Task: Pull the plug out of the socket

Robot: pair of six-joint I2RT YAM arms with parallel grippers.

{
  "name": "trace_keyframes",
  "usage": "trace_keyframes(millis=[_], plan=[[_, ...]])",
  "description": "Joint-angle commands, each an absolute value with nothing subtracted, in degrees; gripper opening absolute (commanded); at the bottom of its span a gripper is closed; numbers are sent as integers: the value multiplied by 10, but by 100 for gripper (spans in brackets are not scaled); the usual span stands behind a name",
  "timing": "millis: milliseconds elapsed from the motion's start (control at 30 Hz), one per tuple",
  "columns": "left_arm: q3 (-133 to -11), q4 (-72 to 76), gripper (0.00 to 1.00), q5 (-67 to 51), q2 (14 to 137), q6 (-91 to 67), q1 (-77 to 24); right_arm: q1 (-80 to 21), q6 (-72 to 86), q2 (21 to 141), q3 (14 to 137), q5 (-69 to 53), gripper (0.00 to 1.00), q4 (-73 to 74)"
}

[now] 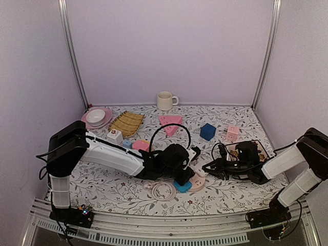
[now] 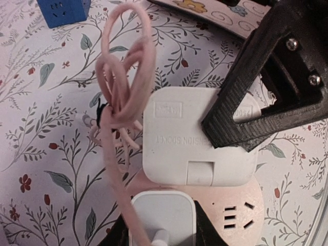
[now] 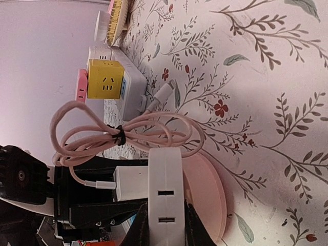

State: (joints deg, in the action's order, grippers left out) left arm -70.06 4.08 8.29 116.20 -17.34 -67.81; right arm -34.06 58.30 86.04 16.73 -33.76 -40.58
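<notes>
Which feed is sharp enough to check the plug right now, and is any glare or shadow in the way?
Left wrist: white socket block sharp, lettering readable, no glare; the plug at the bottom edge is soft and cropped. Right wrist: pink cable crisp, lower left corner dark. Top external: even light, plug too small to judge.

Overhead, your clearest lanes are the bare table (image 1: 97,187) at lower left and the strip along the bottom, right of centre. The middle is jammed: the left arm (image 1: 113,154) lies across it and meets the right arm (image 1: 279,161) over the pink socket (image 1: 199,186). A coiled pink cable (image 1: 161,190) sits just left of that, and a black cable loop (image 1: 151,140) arches behind. Toward the back, the blue cube (image 1: 207,131), pink cube (image 1: 232,133) and pink wedge (image 1: 170,124) stand apart, with gaps between them.
</notes>
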Motion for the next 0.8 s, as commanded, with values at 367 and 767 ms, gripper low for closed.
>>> trace_keyframes(millis=[367, 767], plan=[[-666, 90, 0, 112, 1182, -170, -654, -350, 783, 915, 151, -461, 3, -773], [-646, 109, 0, 106, 1165, -192, -640, -348, 788, 880, 147, -446, 3, -727]])
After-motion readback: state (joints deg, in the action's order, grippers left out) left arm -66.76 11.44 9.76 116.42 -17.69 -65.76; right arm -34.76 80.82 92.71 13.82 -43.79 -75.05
